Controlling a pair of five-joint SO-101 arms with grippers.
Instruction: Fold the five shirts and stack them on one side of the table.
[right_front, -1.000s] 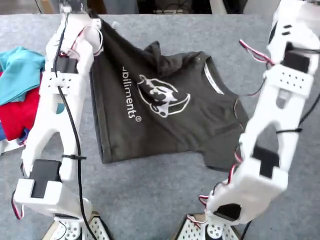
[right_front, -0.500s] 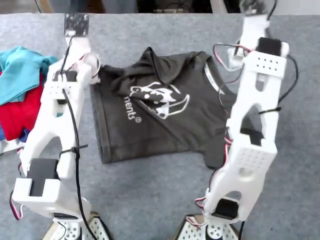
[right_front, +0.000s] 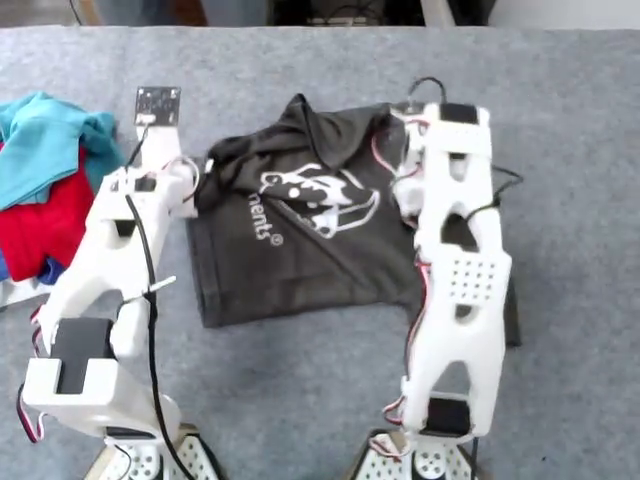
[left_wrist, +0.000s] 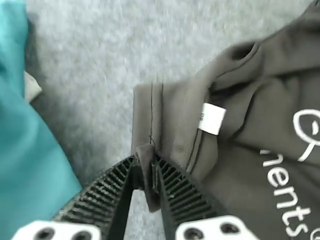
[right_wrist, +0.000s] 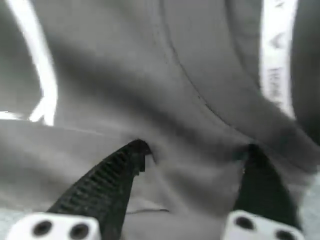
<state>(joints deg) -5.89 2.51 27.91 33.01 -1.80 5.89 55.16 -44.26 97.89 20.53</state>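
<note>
A dark grey shirt (right_front: 300, 250) with a white print lies crumpled in the middle of the table. My left gripper (right_front: 197, 178) is at the shirt's far left corner, and in the left wrist view it (left_wrist: 148, 172) is shut on a fold of the shirt's stitched edge (left_wrist: 150, 125). My right gripper (right_front: 418, 145) hangs over the shirt's collar side. Seen from the right wrist, it (right_wrist: 195, 150) is open, with both fingers pressed down onto the dark fabric (right_wrist: 150, 75) beside the white neck tape (right_wrist: 277, 55).
A pile of shirts sits at the table's left edge: teal (right_front: 40, 140) on top, red (right_front: 40, 225) under it, a bit of blue below. The teal cloth (left_wrist: 25, 150) lies close beside my left gripper. Bare grey table (right_front: 580, 130) stretches to the right and front.
My left gripper pulled the shirt's corner from the far edge back toward the near side, bunching it. The right arm swung in from the right and came down on the collar area.
</note>
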